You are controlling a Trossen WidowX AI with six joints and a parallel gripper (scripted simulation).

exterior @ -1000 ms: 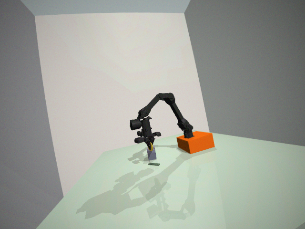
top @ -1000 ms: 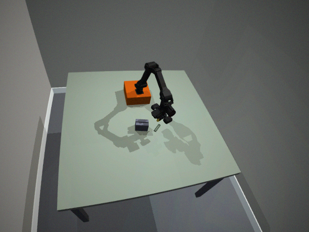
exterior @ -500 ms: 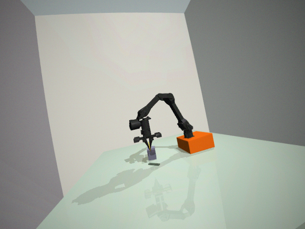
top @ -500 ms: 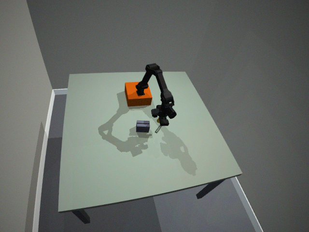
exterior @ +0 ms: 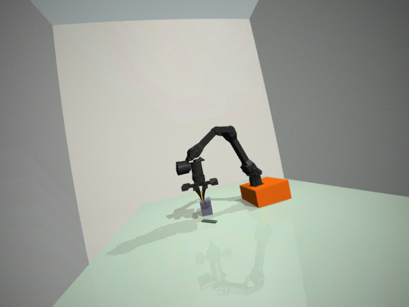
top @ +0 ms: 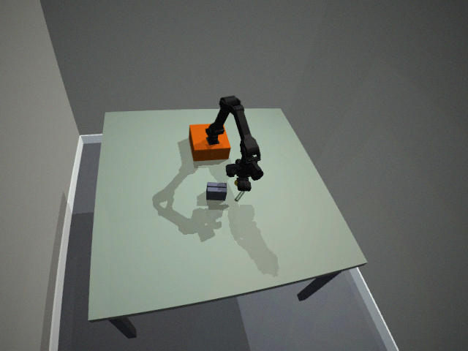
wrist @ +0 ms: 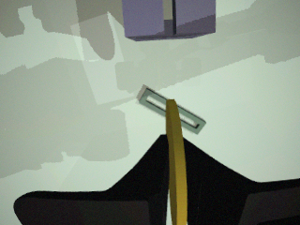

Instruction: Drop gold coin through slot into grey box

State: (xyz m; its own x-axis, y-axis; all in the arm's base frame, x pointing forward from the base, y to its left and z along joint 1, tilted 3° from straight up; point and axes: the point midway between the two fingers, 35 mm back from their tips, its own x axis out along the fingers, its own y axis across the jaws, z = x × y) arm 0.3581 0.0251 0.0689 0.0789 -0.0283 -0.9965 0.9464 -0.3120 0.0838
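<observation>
I find the fingers [exterior: 201, 195] pinching the coin [top: 236, 182] [exterior: 201, 195] [wrist: 175, 164], raised on edge. Risk: slight misalignment could catch it on the slot's rim [wrist: 174, 16] at upper centre of the wrist view. The holder [top: 239, 196] [exterior: 209, 220] [wrist: 152, 99], mid-frame there, is vacant; the box [top: 216, 193] [exterior: 206, 210] [wrist: 145, 21] stands closed, its interior hidden.

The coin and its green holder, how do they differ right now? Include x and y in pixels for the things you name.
The coin [top: 236, 183] [exterior: 201, 196] [wrist: 175, 159] is gold; the holder [top: 237, 198] [exterior: 209, 220] [wrist: 199, 128] is green.
The coin is a solid disc, while the holder is a bar with a long groove.
The coin is raised in the closed gripper [exterior: 202, 200] [wrist: 174, 136]; the holder lies on the table [top: 151, 264] [exterior: 158, 270].
Both are thin.
</observation>
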